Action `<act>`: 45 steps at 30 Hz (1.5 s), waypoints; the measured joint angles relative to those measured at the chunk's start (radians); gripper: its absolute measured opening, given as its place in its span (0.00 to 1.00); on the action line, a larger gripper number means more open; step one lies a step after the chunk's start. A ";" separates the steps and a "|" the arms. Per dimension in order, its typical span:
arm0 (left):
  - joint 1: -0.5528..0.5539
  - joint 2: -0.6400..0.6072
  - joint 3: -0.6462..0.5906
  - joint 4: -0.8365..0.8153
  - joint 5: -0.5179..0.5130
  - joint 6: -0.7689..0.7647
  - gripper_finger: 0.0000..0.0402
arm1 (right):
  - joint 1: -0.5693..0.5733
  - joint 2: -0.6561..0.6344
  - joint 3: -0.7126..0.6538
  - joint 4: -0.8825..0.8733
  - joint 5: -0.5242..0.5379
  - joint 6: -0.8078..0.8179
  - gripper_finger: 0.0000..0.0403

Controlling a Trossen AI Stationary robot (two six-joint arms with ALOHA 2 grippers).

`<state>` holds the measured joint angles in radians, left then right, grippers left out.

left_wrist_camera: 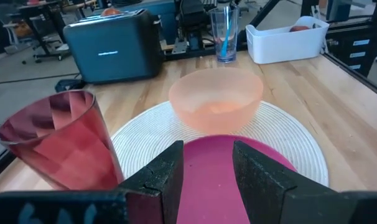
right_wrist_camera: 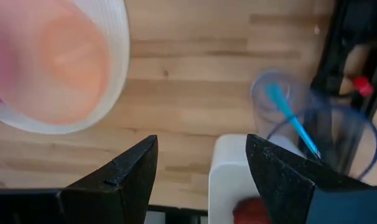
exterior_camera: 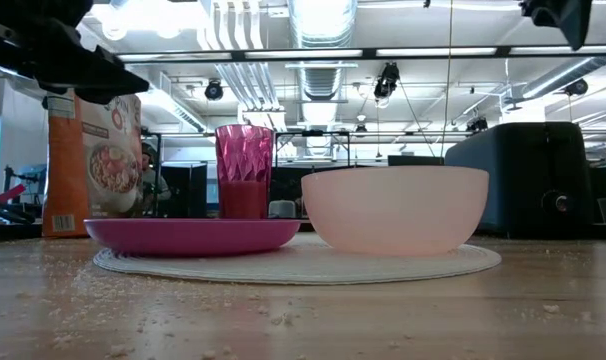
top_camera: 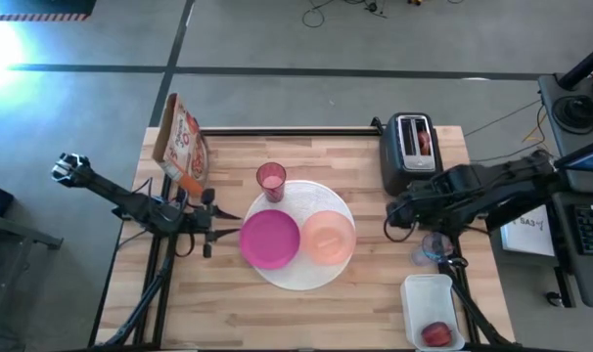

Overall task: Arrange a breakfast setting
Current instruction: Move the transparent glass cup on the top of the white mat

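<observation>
So here's where we're at: the large round white plate (top_camera: pixel 298 274) sits mid-table with the magenta bowl (top_camera: pixel 269 239) and the peach bowl (top_camera: pixel 329 238) side by side on it, touching or nearly so. The pink translucent tumbler (top_camera: pixel 271 181) stands upright at the plate's far edge, just behind the magenta bowl. Our left gripper (top_camera: pixel 214 227) is raised right beside the magenta bowl, fingers spread apart with nothing between them; in its wrist view the bowl's rim sits right in the gap. The right gripper (top_camera: pixel 398 217) hangs over bare wood between the peach bowl and the clear cup (top_camera: pixel 433 246), jaws wide open and empty too. That cup has the teal-handled spoon (right_wrist_camera: pixel 290 118) standing in it, and it's just beside the white rectangular tub (top_camera: pixel 432 311), which holds the small red fruit (top_camera: pixel 435 334). The toaster (top_camera: pixel 411 149) is at the back right with something reddish in one slot. A cereal box (top_camera: pixel 178 143) stands at the back left corner.
</observation>
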<state>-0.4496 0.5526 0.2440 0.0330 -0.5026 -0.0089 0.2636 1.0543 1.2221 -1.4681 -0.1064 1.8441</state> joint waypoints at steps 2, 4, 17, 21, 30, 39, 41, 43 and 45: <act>0.000 -0.021 0.000 -0.021 0.005 -0.001 0.30 | 0.043 0.011 0.000 0.001 -0.001 0.059 0.58; 0.000 -0.038 0.000 -0.042 0.016 -0.001 0.30 | 0.091 0.023 0.000 0.002 -0.002 0.130 0.58; 0.000 -0.085 -0.028 -0.060 0.031 0.029 0.30 | 0.337 0.118 0.000 0.003 -0.011 0.449 0.58; 0.000 -0.086 -0.040 -0.059 0.050 0.028 0.30 | 0.352 0.142 0.000 -0.038 -0.010 0.453 0.58; 0.000 -0.114 -0.060 -0.054 0.071 0.022 0.30 | 0.352 0.139 -0.042 -0.096 -0.009 0.449 0.55; 0.000 -0.117 -0.060 -0.055 0.071 0.018 0.30 | 0.352 0.075 -0.183 -0.012 -0.010 0.422 0.52; 0.000 -0.117 -0.060 -0.055 0.071 0.015 0.30 | 0.352 0.057 -0.226 0.040 -0.010 0.419 0.51; 0.000 -0.117 -0.060 -0.055 0.071 0.015 0.30 | 0.352 0.042 -0.267 0.078 -0.009 0.413 0.51; 0.000 -0.117 -0.060 -0.052 0.070 0.015 0.30 | 0.352 0.030 -0.306 0.106 -0.009 0.399 0.51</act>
<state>-0.4497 0.4358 0.1844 -0.0194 -0.4325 0.0058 0.6151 1.0840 0.9158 -1.3617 -0.1158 2.2431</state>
